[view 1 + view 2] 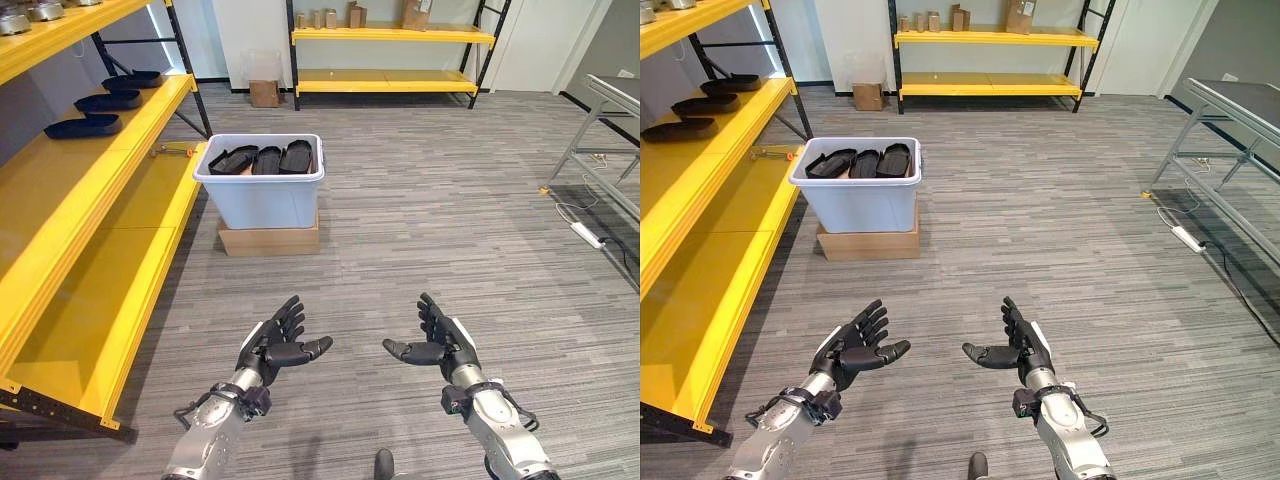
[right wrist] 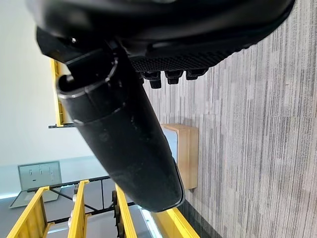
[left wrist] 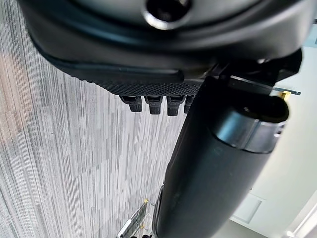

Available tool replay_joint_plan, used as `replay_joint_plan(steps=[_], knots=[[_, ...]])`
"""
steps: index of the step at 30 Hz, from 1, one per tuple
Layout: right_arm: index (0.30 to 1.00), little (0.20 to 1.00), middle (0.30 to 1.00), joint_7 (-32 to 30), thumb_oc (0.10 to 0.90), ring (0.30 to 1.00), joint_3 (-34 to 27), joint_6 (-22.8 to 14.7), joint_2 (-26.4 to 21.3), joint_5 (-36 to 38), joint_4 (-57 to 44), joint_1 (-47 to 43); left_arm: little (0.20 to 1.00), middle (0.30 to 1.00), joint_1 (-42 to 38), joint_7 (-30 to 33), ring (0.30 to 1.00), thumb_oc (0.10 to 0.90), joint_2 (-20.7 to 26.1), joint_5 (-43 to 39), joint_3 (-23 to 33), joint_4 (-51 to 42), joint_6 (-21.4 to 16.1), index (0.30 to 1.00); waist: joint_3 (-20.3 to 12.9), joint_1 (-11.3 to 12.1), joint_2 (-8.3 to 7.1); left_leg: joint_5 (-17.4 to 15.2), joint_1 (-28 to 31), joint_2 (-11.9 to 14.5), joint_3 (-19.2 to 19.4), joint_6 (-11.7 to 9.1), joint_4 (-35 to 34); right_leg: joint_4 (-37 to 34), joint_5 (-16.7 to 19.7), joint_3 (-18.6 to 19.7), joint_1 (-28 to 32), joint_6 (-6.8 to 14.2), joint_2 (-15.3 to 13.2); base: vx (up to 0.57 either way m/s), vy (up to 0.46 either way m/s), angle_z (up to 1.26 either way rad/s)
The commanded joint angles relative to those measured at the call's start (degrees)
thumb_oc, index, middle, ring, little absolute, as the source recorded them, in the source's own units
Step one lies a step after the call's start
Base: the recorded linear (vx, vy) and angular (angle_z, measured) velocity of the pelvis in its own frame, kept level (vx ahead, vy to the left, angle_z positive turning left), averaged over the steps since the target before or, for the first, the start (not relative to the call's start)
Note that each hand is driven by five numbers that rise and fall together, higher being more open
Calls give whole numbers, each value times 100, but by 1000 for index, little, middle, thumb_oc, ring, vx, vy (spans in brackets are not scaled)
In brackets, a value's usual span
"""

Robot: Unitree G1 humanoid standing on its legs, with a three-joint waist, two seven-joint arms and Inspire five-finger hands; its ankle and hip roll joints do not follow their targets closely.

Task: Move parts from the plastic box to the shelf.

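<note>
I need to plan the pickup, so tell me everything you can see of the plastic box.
The plastic box is a pale, blue-grey rectangular tub with a thick white rim and no lid, its walls tapering slightly downward. It stands upright on a flat cardboard carton on the grey carpet, close beside the low yellow shelf on the robot's left. Three black, tray-like parts lean side by side inside, reaching about to the rim. Neither hand touches it.

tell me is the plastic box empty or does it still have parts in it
Not empty. The plastic box has no lid on, and three black parts lie side by side inside it, just below the rim.
</note>
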Motion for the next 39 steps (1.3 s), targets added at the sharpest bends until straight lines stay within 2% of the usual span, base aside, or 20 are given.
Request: replay_joint_plan(steps=[1,4,5,7,8,11,15,18,20,24,26,29,30,32,33,34,35,37,38,39], knots=[[1000,1000,1000,82,900,1000,26,-551,-143,29,-554,-893,1000,1000,-601,99,1000,900,13,63,87,-485,-561,1000,-98,162,208,-291,-98,37,326,207,-33,1360,-976,-548,-180,510,-128,-51,94,-4],[1000,1000,1000,108,900,1000,20,-521,-67,86,-534,-978,1000,1000,-587,117,1000,900,31,102,198,-499,-510,1000,44,265,236,-368,43,-13,444,207,-33,1972,-639,-1125,-679,631,-486,1,67,-35],[1000,1000,1000,90,900,1000,17,-547,-34,129,-510,-975,1000,1000,-593,102,1000,900,33,108,211,-485,-487,1000,95,249,198,-443,118,-97,371,211,-13,1755,-464,-1143,-774,660,-496,203,-81,-41],[1000,1000,1000,114,900,1000,-51,-631,41,58,-556,-796,1000,1000,-562,19,1000,900,56,110,78,-462,-475,1000,192,125,69,-793,286,-349,-127,294,164,477,102,-646,-939,754,-522,467,-272,38],[1000,1000,1000,111,900,1000,-131,-672,-14,86,-603,-635,1000,1000,-472,-216,1000,900,130,39,-13,-407,-527,1000,287,41,129,-826,325,-267,-247,267,305,150,39,-256,-944,759,-516,466,-295,109],[1000,1000,1000,53,900,1000,-104,-740,-41,55,-583,-604,1000,1000,-471,-282,1000,900,108,53,-102,-454,-480,1000,304,-19,124,-835,316,-215,-264,234,407,132,61,-49,-830,745,-489,310,-193,100],[1000,1000,1000,-74,900,1000,17,-674,-65,65,-532,-678,1000,1000,-397,-241,1000,900,144,1,-117,-540,-409,1000,200,3,123,-848,347,-134,-127,183,426,324,-106,-193,-664,711,-427,286,-152,55],[1000,1000,1000,-115,900,1000,109,-632,-95,50,-495,-721,1000,1000,-349,-219,1000,900,118,-86,-103,-616,-281,1000,120,26,135,-881,338,-69,-48,147,487,478,-298,-316,-571,572,-334,249,-109,15],[1000,1000,1000,-152,900,1000,175,-546,-105,58,-489,-742,1000,1000,-311,-158,1000,900,49,-113,-144,-609,-183,1000,37,4,153,-923,350,7,-65,108,547,688,-573,-305,-554,428,-194,368,-177,11],[1000,1000,1000,-205,900,1000,225,-484,-178,14,-569,-745,1000,1000,-306,-267,1000,900,-21,-33,-260,-534,-229,1000,67,-106,173,-1011,261,228,-8,56,817,1284,-931,-278,-832,248,-75,323,-189,15],[1000,1000,1000,-148,900,1000,177,-417,-207,11,-616,-631,1000,1000,-295,-257,1000,900,-52,-50,-300,-465,-273,1000,15,-175,167,-1030,332,234,67,7,868,1265,-981,-333,-775,185,-26,334,-177,20],[1000,1000,1000,-93,900,1000,128,-542,-290,56,-632,-438,1000,1000,-248,-268,1000,900,-107,-69,-353,-462,-391,1000,-90,-190,174,-654,254,262,112,-132,1104,995,-1055,-415,-527,19,167,230,-190,3],[1000,1000,1000,-81,900,1000,119,-631,-334,60,-615,-427,1000,1000,-273,-186,1000,900,-131,-62,-393,-484,-447,1000,-125,-179,178,-414,125,279,103,-215,1317,845,-1112,-421,-378,-72,289,179,-208,-12],[1000,1000,1000,-102,900,1000,107,-714,-387,78,-586,-478,1000,1000,-346,37,1000,900,-158,-94,-397,-505,-559,1000,-149,-147,182,-209,-129,250,51,-299,1818,739,-1241,-372,-201,-202,441,162,-237,-31],[1000,1000,1000,-64,900,1000,61,-725,-422,43,-627,-466,1000,1000,-376,157,1000,900,-144,-117,-336,-527,-622,1000,-193,-144,193,-92,-224,180,48,-367,2198,737,-1346,-359,-155,-286,520,139,-369,-55],[1000,1000,1000,-1,900,1000,10,-676,-516,73,-678,-451,1000,1000,-426,196,1000,900,-100,-67,-259,-575,-604,1000,-241,-176,196,424,-319,381,296,-611,2952,615,-1422,-450,-22,-448,626,122,-442,-28],[1000,1000,1000,19,900,1000,55,-785,-506,133,-516,-499,1000,1000,-480,162,1000,900,-111,-57,-259,-528,-543,1000,-212,-134,151,709,-641,532,460,-742,3818,502,-1470,-524,178,-556,620,79,-358,-8],[1000,1000,1000,58,900,1000,70,-854,-472,159,-437,-543,1000,1000,-484,120,1000,900,-117,-59,-239,-496,-500,1000,-142,-88,112,666,-980,637,534,-733,4228,460,-1497,-516,346,-579,585,79,-176,15],[1000,1000,1000,73,900,1000,67,-862,-450,138,-430,-564,1000,1000,-483,102,1000,900,-122,-63,-207,-498,-471,1000,-74,-75,135,548,-1089,715,545,-692,4210,469,-1517,-507,427,-559,599,111,-69,2],[1000,1000,1000,68,900,1000,78,-822,-434,126,-457,-606,1000,1000,-489,121,1000,900,-115,-81,-150,-529,-437,1000,-11,-76,153,429,-1121,752,592,-594,3747,512,-1512,-449,465,-502,587,100,48,-4]])
